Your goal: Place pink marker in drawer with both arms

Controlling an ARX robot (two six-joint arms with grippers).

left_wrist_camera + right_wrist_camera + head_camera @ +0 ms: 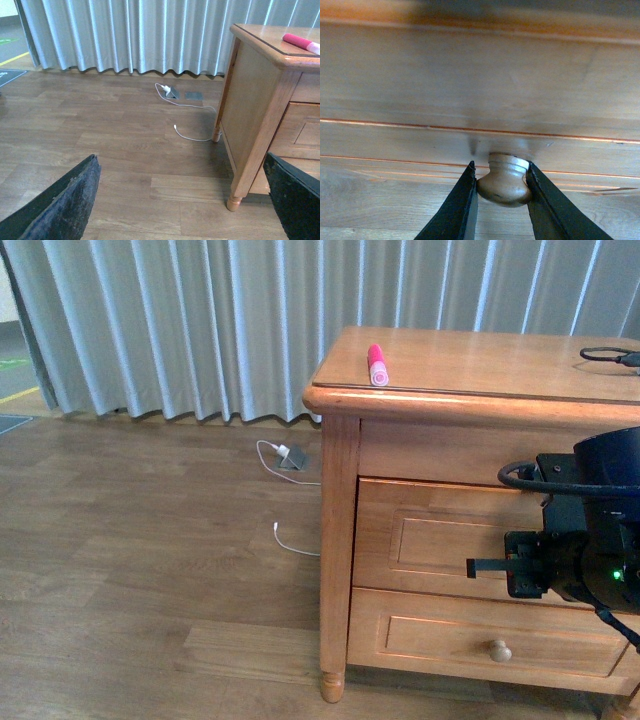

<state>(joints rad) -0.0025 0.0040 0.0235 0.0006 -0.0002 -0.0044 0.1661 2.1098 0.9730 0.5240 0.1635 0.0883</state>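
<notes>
Pink marker (377, 365) lies on top of the wooden dresser (480, 360) near a front corner, above the right hand (501, 167) and well apart from it. That hand's black fingers (462, 200) are closed on the round pale knob (504, 182) of the drawer (470, 75), pressing it from both sides. The left hand (180, 160) is spread wide and holds nothing, with the marker higher up and well away from it.

Home-like room, wooden dresser (340, 510), curtains (200, 320), plank floor (130, 540)
</notes>
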